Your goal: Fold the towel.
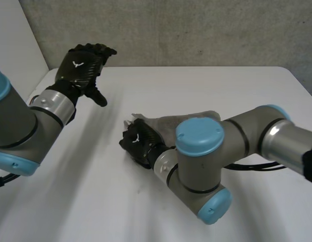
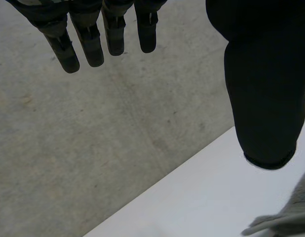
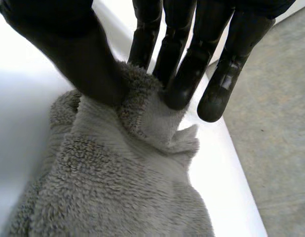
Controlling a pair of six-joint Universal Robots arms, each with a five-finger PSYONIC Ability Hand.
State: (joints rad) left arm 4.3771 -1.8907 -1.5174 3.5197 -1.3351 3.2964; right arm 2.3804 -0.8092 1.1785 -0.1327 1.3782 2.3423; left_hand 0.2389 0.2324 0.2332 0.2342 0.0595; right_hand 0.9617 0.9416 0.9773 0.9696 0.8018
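Head view, centre of frame: crumpled grey towel (image 1: 168, 122) on white table (image 1: 161, 83), partly hidden behind the right arm. Right robot hand (image 1: 141, 142) at the towel's left end, pinching a raised fold of pile between thumb and fingers. Same pinch close up in the right wrist view, with just a thin ridge of cloth caught in it. Upper left of frame: left robot hand (image 1: 81, 66) raised above the table's far corner, fingers straight and spread, holding nothing, well apart from the towel.

Likely trouble from here: slipping out of so shallow a pinch on thick, fluffy cloth once pulled. Also dragging along as one lump instead of opening flat, with one end held and no second hold. Possibly a crooked fold too, with edges bunched up and hard to match.
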